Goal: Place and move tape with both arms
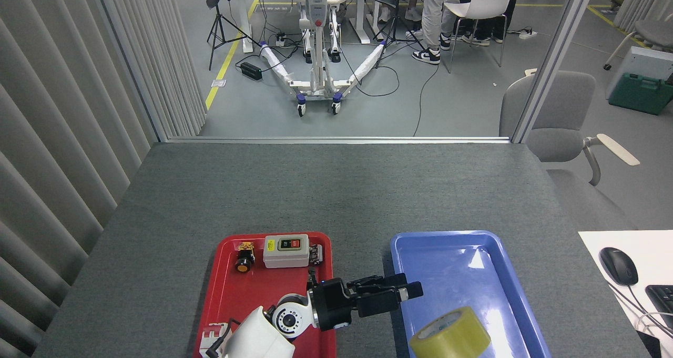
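One wide roll of translucent yellow packing tape point(450, 340), white printed core showing at its top, held tilted by the right gripper above the near end of the glossy blue plastic tray point(486, 253) on the grey felt-covered desk point(336, 190). Left arm's black two-finger gripper point(409, 291) above the tray's left rim, fingers close together, empty, clear of the roll. Right gripper out of view.

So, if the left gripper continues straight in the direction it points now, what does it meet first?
The left gripper points right, over the blue tray. Its line seems to pass beyond the tape, so at most the tray's right rim; height is unclear, so whether it meets even that can't be told.
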`<act>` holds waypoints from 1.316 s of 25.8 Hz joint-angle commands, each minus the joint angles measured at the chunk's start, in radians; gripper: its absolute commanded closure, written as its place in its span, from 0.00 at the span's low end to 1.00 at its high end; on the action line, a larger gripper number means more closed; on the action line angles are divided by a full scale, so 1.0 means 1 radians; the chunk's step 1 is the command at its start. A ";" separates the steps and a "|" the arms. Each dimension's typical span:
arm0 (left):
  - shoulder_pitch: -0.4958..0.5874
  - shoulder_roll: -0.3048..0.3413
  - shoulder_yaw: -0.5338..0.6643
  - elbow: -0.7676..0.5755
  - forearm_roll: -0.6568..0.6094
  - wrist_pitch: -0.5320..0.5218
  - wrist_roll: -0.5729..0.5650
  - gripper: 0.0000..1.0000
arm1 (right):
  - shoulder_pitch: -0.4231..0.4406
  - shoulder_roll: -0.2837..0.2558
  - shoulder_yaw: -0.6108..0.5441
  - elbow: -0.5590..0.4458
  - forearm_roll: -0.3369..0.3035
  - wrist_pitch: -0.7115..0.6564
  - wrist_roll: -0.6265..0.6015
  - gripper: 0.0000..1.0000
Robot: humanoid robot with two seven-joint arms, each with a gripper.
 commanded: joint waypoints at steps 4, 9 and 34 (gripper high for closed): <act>0.043 0.017 0.232 0.000 -0.006 0.000 0.001 0.01 | -0.002 0.009 -0.043 -0.002 -0.064 0.002 0.018 1.00; 0.053 0.080 0.410 0.000 -0.113 0.000 0.014 0.04 | -0.008 0.057 -0.103 -0.009 -0.160 0.020 0.169 1.00; 0.339 0.150 0.752 -0.492 -1.048 0.257 0.667 0.02 | -0.313 -0.221 -0.103 -0.048 -0.575 0.264 0.884 1.00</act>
